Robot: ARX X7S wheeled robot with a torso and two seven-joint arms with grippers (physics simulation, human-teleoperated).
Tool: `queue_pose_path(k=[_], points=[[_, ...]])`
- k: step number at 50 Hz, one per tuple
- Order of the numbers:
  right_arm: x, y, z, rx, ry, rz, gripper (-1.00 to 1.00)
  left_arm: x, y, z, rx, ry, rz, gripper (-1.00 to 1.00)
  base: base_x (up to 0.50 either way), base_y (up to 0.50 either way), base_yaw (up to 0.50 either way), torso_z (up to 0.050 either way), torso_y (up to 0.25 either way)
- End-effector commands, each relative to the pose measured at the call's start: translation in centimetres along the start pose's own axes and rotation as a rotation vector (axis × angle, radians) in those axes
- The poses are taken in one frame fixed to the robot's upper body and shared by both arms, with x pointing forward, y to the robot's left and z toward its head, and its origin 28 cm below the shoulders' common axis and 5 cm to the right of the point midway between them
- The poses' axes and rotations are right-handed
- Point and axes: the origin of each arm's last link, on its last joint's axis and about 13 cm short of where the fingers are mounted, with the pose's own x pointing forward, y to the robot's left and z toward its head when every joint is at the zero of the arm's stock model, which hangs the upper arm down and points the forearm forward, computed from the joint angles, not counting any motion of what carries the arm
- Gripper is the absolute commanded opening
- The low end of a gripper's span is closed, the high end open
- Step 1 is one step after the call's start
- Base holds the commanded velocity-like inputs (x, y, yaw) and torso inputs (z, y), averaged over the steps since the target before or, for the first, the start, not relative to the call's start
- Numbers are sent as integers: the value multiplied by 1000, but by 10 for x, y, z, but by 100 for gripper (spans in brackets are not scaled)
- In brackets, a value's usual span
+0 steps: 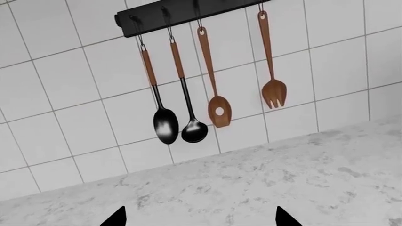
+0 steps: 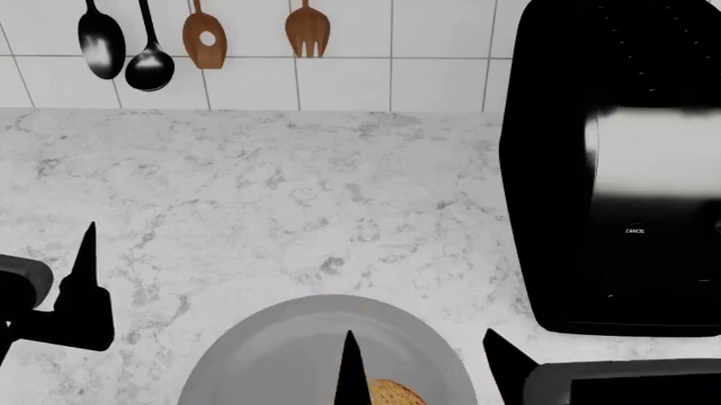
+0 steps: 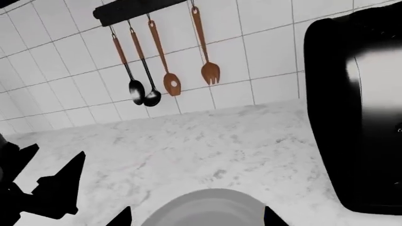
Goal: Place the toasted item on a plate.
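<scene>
Toast (image 2: 394, 393) lies on the grey plate (image 2: 259, 363), between the right gripper's (image 2: 423, 371) spread fingers; it looks light, stiff and crumbly, best held by its crust edges. The left gripper (image 1: 199, 217) is also spread, empty. Marble counter (image 2: 293, 202), black toaster (image 2: 614, 169), tiled wall behind.

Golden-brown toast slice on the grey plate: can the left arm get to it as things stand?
Probably yes. The left gripper hangs over bare marble counter beside the round grey plate, nothing between. But the right gripper straddles the golden-brown toast slice and could crowd it.
</scene>
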Motion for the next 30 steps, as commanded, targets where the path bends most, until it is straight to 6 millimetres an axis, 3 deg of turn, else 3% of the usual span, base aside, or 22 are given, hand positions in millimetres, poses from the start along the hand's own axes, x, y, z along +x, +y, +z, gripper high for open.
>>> queue_pose_path(k=[1,13,30], points=[[-15,-6,6,-95,-108,-37,100,-1,1,0,-1,1,3,100,0,0,0,0,0],[-30,-22,20,-144,-173,-127,100,-2,1,1,-1,-3,4,100,0,0,0,0,0],[-30,-28,25,-235,-227,-196,100,-8,7,11,8,-17,20,100,0,0,0,0,0]])
